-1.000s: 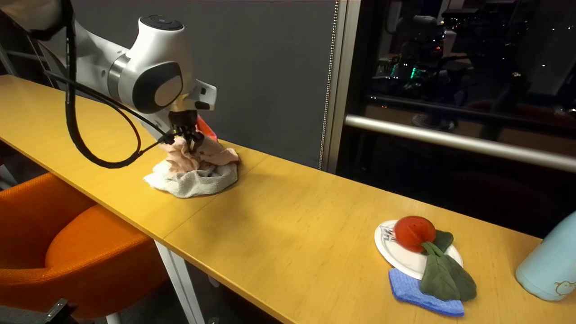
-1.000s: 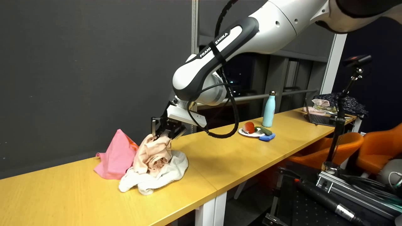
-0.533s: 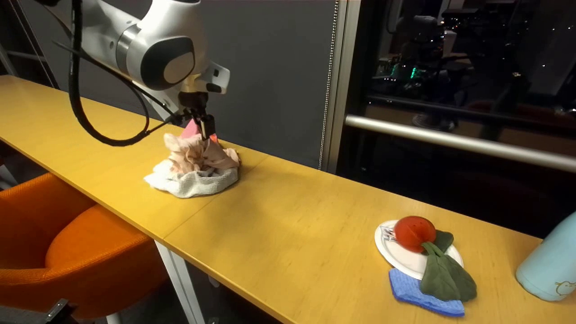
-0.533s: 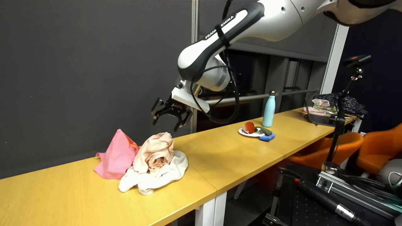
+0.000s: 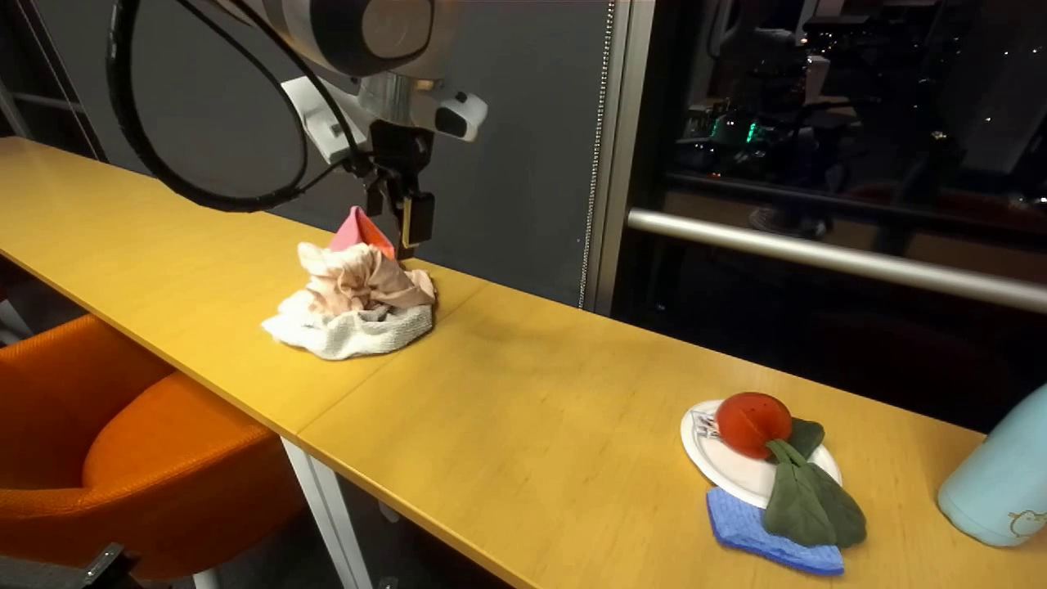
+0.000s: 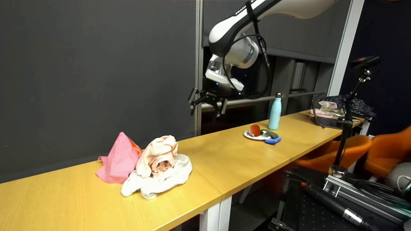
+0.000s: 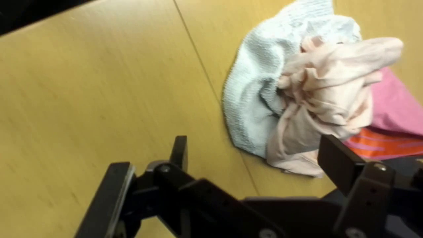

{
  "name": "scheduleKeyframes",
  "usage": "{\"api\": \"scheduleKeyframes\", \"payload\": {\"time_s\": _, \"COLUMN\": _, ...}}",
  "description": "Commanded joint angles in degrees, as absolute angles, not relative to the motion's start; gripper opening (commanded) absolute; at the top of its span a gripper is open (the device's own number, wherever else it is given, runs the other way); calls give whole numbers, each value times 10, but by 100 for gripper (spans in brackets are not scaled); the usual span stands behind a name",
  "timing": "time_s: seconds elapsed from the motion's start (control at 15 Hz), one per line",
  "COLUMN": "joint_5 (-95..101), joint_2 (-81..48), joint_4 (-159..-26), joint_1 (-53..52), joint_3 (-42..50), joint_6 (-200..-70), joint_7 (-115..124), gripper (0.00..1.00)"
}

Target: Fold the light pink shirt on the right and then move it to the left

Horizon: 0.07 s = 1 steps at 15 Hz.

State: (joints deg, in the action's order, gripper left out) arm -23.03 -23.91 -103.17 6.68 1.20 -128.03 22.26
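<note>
Black two-finger gripper has pulled up and farther from the rumpled white terry towel, jaws spread pretty wide; light pink cloth shirt is just bunched on the towel

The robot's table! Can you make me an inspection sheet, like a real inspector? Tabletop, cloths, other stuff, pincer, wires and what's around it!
Surface: yellow wooden table, with a seam across it.
Light pink cloth: bunched up, not neatly folded, on the white towel.
Bright pink cloth: stands in a peak beside them.
Clutter: white plate with a round red thing; green leaves over its rim; blue sponge or cloth; light blue bottle.
Pincer: open, up above the table.
Held in the pincer: nothing seen.
Cables: black cable hangs in a loop by the arm, off the cloths.
Surroundings: orange chair, dark window.
</note>
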Motion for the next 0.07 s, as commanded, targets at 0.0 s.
{"api": "scheduleKeyframes", "payload": {"time_s": 0.0, "joint_5": -218, "joint_2": -197, "joint_4": -1094, "joint_1": 71, "joint_3": 46, "joint_6": -1241, "joint_7": 227, "gripper": 100}}
